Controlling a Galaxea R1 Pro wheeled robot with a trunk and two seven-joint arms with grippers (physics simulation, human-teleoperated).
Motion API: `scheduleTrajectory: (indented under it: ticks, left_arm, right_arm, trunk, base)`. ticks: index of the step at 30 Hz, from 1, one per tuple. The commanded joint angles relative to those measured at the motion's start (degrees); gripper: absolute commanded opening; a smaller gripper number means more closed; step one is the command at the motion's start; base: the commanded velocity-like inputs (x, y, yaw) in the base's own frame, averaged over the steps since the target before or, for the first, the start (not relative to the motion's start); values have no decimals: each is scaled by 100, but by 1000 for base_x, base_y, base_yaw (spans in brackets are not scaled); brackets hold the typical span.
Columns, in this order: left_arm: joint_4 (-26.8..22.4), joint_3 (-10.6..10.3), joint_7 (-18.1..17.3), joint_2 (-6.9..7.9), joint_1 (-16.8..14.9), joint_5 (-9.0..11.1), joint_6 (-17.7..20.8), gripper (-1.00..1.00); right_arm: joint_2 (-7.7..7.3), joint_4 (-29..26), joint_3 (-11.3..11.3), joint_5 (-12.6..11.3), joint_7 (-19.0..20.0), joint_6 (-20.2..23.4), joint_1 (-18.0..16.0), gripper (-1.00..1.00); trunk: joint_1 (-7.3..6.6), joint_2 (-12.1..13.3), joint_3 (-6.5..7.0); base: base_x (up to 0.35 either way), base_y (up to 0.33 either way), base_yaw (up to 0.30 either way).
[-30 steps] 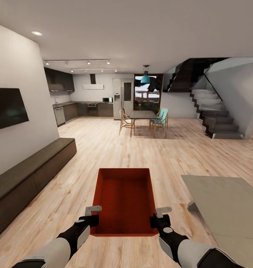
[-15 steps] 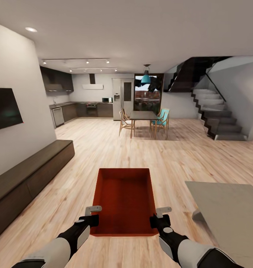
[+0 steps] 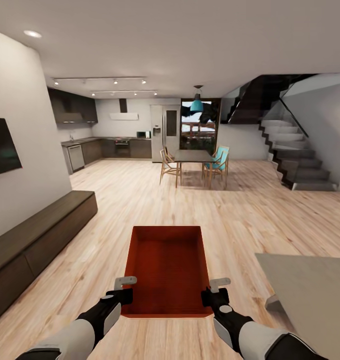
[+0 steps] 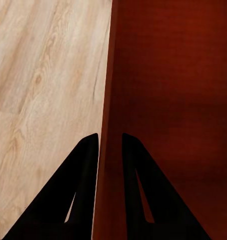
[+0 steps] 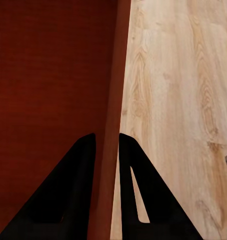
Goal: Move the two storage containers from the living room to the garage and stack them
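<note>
While the whole forward view is sliding compared with a second ago, the room itself is not rearranging: the dark bench [image 3: 37,237] along the left wall is sitting further left, the pale low table at near right is slipping toward the edge, and the dining table [image 3: 192,156] and stairs [image 3: 295,160] at the far end are looming a little closer. Reading: the base is rolling ahead over the wood floor [image 3: 140,210], camera travelling with it.

The container [image 3: 166,270] is riding unchanged, near centre, carried between both arms, above the planks. The left gripper [image 3: 124,290] is pinching its left wall, the right gripper [image 3: 216,291] its right wall, one finger inside and one outside on each side.

Judgement: transport leg underway; garage not yet in sight, stacking not begun.
</note>
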Motion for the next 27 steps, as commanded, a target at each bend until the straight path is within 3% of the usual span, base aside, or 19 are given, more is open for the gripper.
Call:
scheduleTrajectory:
  ticks: [1,27]
  left_arm:
    - [-8,-49,47,-8,2,14,33,-100]
    - [-8,-49,45,-8,2,12,33,-100]
  right_arm:
    - [15,-66,-76,-51,-36,-23,-8,-100]
    - [15,-66,-77,-51,-36,-25,-8,-100]
  trunk:
    - [4,-6,-8]
    - [4,-6,-8]
  base:
    - [321,0,0]
    - [321,0,0]
